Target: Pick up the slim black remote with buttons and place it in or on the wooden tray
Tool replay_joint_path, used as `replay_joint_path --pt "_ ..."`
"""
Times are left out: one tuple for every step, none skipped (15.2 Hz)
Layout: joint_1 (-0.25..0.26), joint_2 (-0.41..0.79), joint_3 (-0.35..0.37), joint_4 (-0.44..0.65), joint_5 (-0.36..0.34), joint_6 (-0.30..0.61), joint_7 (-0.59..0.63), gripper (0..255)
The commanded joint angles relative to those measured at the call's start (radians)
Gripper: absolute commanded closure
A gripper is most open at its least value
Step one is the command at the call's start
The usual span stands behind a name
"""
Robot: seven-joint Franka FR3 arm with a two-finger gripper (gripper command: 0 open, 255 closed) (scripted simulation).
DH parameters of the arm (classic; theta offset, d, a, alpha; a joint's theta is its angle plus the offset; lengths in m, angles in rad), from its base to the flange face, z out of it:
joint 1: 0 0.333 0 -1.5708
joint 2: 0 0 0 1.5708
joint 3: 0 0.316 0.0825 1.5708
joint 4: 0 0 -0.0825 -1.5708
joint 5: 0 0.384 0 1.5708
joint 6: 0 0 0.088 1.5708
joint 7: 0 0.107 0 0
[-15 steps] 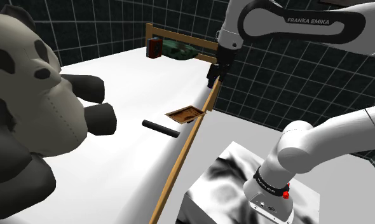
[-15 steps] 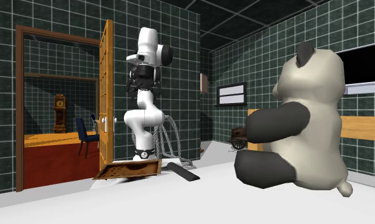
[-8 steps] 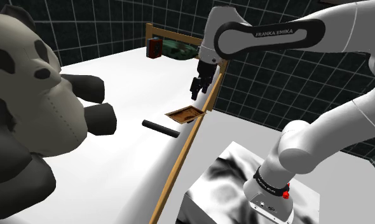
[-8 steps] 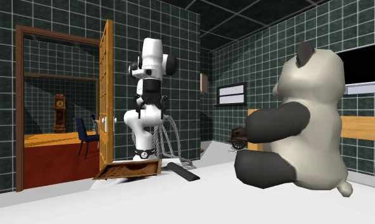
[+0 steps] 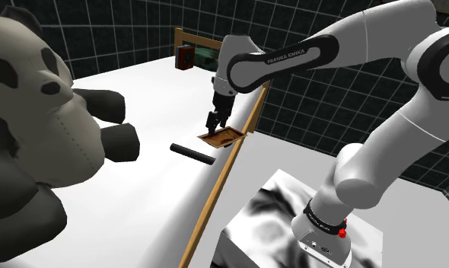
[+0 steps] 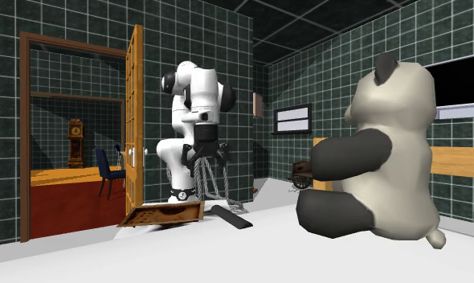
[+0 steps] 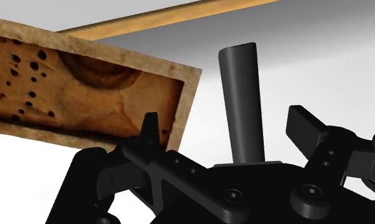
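White surface (image 5: 139, 190): gripper (image 5: 214, 123), fingers apart, over wooden tray (image 5: 226, 138) edge; slim black remote (image 5: 191, 153) beside tray, long axis roughly parallel to the tray's short edge.

You can't see the remote's (image 7: 242, 102) near end, hidden behind the gripper (image 7: 225, 121) body, the tray (image 7: 187, 95) runs off the wrist view's edge, the panda (image 5: 33, 114) is cropped in the shoulder view, and the dark box (image 5: 186, 57) far back is too small to identify.
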State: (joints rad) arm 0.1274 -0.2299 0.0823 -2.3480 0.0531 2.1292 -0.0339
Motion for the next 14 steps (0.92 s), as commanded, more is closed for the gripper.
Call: replay_joint_path --pt "0.013 0.072 0.008 0.023 0.015 0.042 -0.013 0" --pt "0.019 0.106 0.012 0.034 0.023 0.061 -0.020 0" --pt "0.024 0.140 0.017 0.046 0.030 0.079 -0.027 0" --pt "0.030 0.174 0.021 0.059 0.037 0.097 -0.034 0" --pt "0.036 0.208 0.026 0.073 0.043 0.114 -0.041 0" --pt "0.041 0.242 0.031 0.087 0.050 0.129 -0.048 0" --pt "0.041 0.243 0.031 0.088 0.050 0.130 -0.048 0" --pt "0.041 0.251 0.032 0.082 0.050 0.143 -0.048 0" --pt "0.042 0.259 0.033 0.077 0.050 0.156 -0.048 0" --pt "0.043 0.267 0.033 0.071 0.050 0.170 -0.048 0" --pt "0.043 0.275 0.034 0.067 0.050 0.183 -0.048 0" --pt "0.044 0.284 0.034 0.062 0.050 0.196 -0.047 0" --pt "0.045 0.293 0.035 0.057 0.049 0.210 -0.047 0" --pt "0.046 0.307 0.036 0.051 0.049 0.231 -0.047 0"
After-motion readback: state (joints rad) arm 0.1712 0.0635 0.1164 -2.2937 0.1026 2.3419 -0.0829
